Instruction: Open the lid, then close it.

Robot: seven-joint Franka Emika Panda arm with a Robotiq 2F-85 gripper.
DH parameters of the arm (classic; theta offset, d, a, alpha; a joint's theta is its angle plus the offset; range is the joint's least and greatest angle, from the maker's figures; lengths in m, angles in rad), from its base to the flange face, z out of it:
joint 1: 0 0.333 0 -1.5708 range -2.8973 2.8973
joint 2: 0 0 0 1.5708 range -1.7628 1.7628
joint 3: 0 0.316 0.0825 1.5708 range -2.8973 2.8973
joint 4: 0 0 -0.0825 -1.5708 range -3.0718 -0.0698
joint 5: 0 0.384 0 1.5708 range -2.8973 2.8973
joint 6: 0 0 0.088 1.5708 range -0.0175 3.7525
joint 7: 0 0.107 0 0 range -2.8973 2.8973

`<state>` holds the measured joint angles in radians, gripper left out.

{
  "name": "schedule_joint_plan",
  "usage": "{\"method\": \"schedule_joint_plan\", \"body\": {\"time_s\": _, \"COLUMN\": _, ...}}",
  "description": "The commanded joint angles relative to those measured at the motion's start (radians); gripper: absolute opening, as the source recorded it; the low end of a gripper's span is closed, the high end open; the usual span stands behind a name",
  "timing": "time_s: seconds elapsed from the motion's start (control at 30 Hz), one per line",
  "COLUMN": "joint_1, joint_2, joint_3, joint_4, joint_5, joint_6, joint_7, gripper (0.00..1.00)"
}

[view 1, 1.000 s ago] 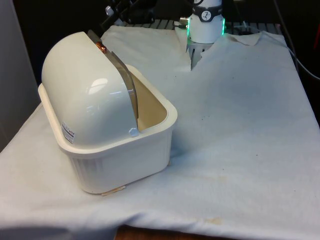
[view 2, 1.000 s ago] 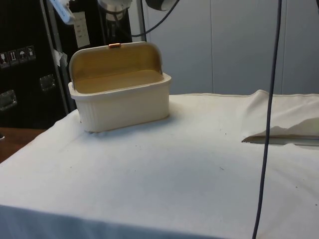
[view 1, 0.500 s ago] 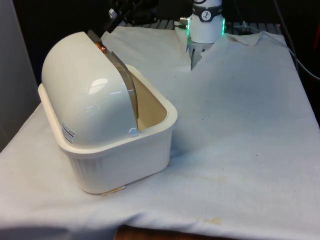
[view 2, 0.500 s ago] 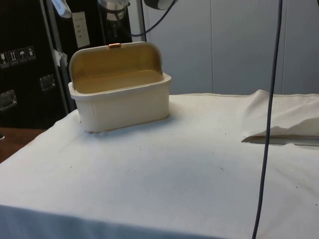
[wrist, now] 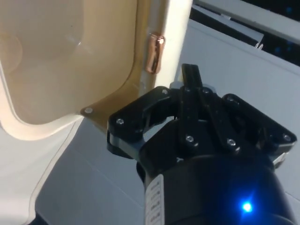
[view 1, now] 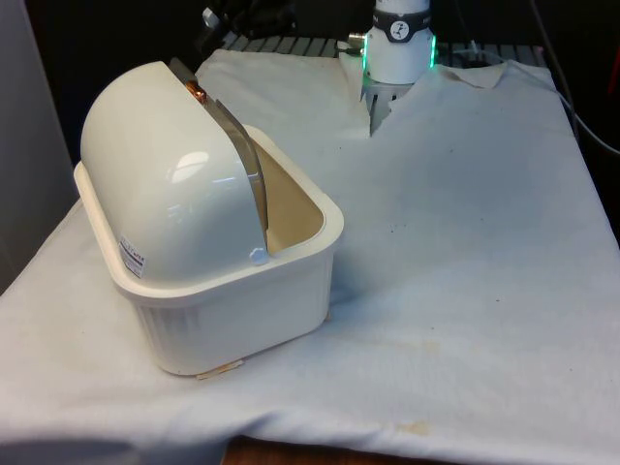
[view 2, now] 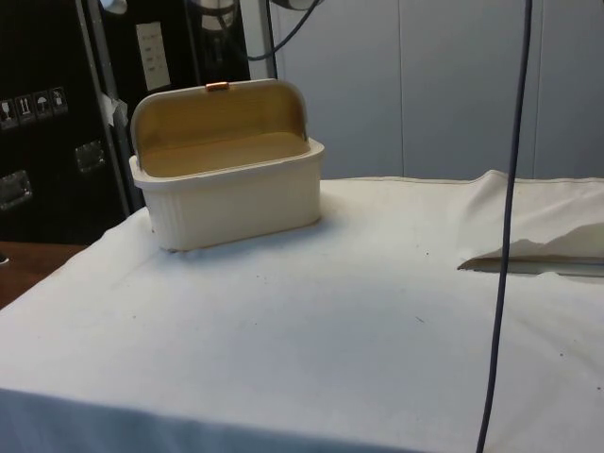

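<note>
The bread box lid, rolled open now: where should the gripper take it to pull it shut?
Probably the copper handle on the lid's free edge, at the top of the bread box. It protrudes as a narrow tab, so fingers could pinch it from above and draw it towards the open front.

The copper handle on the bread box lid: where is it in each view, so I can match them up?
Front view: copper handle on the raised lid's top edge, upper left.
Side view: handle at the open lid's top centre.
Wrist view: handle just beyond the gripper.
Shared landmark: the cream bread box.
</note>
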<state>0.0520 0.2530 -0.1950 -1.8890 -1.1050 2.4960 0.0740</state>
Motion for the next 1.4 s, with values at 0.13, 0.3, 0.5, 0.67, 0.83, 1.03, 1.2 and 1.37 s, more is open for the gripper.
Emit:
{"method": "schedule_joint_plan", "body": {"time_s": 0.13, "joint_1": 0.0, "joint_2": 0.007, "joint_3": -0.008, "joint_4": 0.012, "joint_5": 0.01, "joint_6": -0.001, "joint_7": -0.012, "gripper": 0.0}}
{"method": "schedule_joint_plan", "body": {"time_s": 0.3, "joint_1": -0.008, "joint_2": 0.03, "joint_3": -0.016, "joint_4": 0.024, "joint_5": 0.019, "joint_6": 0.016, "joint_7": -0.021, "gripper": 0.0}}
{"method": "schedule_joint_plan", "body": {"time_s": 0.5, "joint_1": -0.009, "joint_2": 0.051, "joint_3": -0.026, "joint_4": 0.039, "joint_5": 0.018, "joint_6": 0.022, "joint_7": -0.018, "gripper": 0.0}}
{"method": "schedule_joint_plan", "body": {"time_s": 0.67, "joint_1": -0.005, "joint_2": 0.059, "joint_3": -0.031, "joint_4": 0.044, "joint_5": 0.01, "joint_6": 0.013, "joint_7": -0.007, "gripper": 0.0}}
{"method": "schedule_joint_plan", "body": {"time_s": 0.83, "joint_1": -0.01, "joint_2": 0.083, "joint_3": -0.032, "joint_4": 0.051, "joint_5": 0.015, "joint_6": 0.028, "joint_7": 0.0, "gripper": 0.0}}
{"method": "schedule_joint_plan", "body": {"time_s": 1.03, "joint_1": -0.011, "joint_2": 0.101, "joint_3": -0.029, "joint_4": 0.052, "joint_5": 0.024, "joint_6": 0.029, "joint_7": 0.009, "gripper": 0.0}}
{"method": "schedule_joint_plan", "body": {"time_s": 1.2, "joint_1": -0.011, "joint_2": 0.11, "joint_3": -0.028, "joint_4": 0.054, "joint_5": 0.035, "joint_6": 0.027, "joint_7": 0.008, "gripper": 0.0}}
{"method": "schedule_joint_plan", "body": {"time_s": 1.37, "joint_1": -0.012, "joint_2": 0.106, "joint_3": -0.025, "joint_4": 0.052, "joint_5": 0.053, "joint_6": 0.024, "joint_7": -0.001, "gripper": 0.0}}
